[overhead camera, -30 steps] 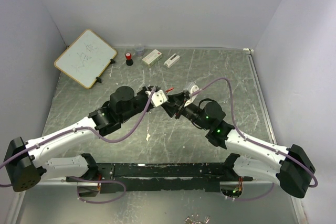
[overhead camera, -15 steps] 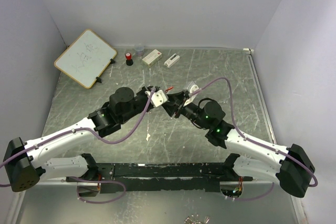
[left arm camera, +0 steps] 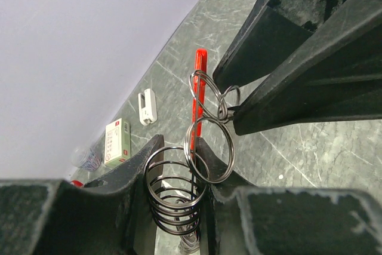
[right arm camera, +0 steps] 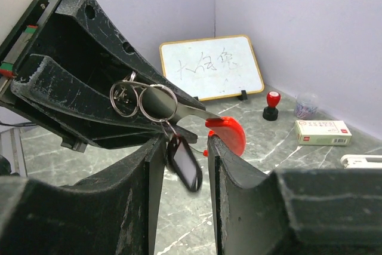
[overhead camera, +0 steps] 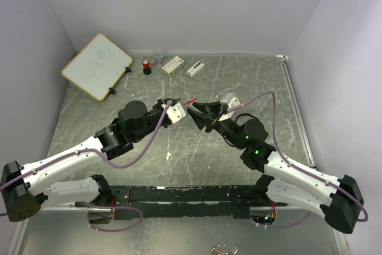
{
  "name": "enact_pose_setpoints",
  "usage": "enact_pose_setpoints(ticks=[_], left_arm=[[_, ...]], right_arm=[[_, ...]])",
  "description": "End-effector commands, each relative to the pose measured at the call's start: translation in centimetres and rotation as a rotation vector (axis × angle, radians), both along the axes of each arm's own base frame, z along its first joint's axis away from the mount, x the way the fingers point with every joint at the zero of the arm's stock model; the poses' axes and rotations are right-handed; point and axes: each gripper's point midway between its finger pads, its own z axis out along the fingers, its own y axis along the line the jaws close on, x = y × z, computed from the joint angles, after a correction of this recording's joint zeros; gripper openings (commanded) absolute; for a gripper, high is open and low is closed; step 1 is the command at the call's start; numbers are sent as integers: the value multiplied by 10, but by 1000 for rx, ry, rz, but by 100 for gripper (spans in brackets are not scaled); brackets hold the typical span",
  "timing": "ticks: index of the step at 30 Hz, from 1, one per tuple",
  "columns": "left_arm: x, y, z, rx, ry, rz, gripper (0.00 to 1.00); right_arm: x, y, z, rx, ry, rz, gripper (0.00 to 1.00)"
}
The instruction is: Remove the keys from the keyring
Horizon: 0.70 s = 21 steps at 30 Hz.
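left gripper (left arm camera: 179, 156) bottom center, clamps coiled rings (left arm camera: 173, 198) | keyring (left arm camera: 200, 73) mid-frame, between 2 grippers | right gripper (left arm camera: 230, 110) upper right, fingers apart near 1 small ring (left arm camera: 231, 95) | tip: hold taut, pry split coil open, rotate off slowly, no yanking

At the far left, a framed whiteboard (overhead camera: 96, 65) with faint scribbles stands tilted on small black feet on the marbled grey table (overhead camera: 262, 88). To its right, along the far wall, sit a red-capped black bottle (overhead camera: 146, 67), a clear cup (overhead camera: 158, 57), a white box (overhead camera: 172, 64) and a small white gadget (overhead camera: 195, 68).
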Motion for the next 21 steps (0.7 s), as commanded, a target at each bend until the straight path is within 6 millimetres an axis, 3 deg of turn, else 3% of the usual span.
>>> enact_pose_setpoints(ticks=[1,21], left_arm=[[-8,-3,28,-77,-30,-32,7],[-6,-6,22,-74,-28,-27,7]], right_arm=[[-2,0,4,1,-9,1,35],[3,16,-3,5,24,31,32]])
